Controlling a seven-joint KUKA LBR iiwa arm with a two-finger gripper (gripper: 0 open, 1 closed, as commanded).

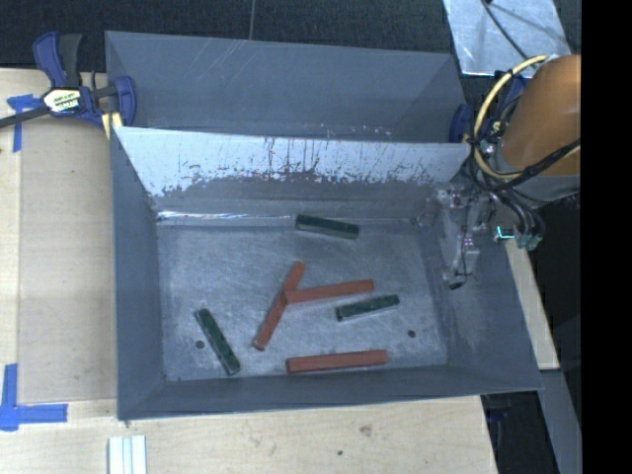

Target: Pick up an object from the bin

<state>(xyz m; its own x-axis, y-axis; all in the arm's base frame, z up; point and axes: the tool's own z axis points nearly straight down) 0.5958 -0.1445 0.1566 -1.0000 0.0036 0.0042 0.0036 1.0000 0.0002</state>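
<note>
The grey metal bin (133,265) takes the middle of the frame, and six small bars lie on its floor. At the lower left is a tilted dark green bar (216,342). Next comes a slanted red-brown stick (269,326), and a level red-brown bar (336,290) touches its upper end. By the back wall rests a second dark green bar (327,227), and along the front edge lies a long red-brown bar (337,361). Right of centre is a short dark green bar (367,307), the nearest one to the robot. At the right the jaws hang over the bin's sloping right wall, below the robot arm (548,107). Nothing is seen between them, and one cannot tell whether they are released or clenched. The step appears to be the approach, with no bar taken yet. The next move probably calls for going left over the floor, turning the jaws across one bar, then descending.
</note>
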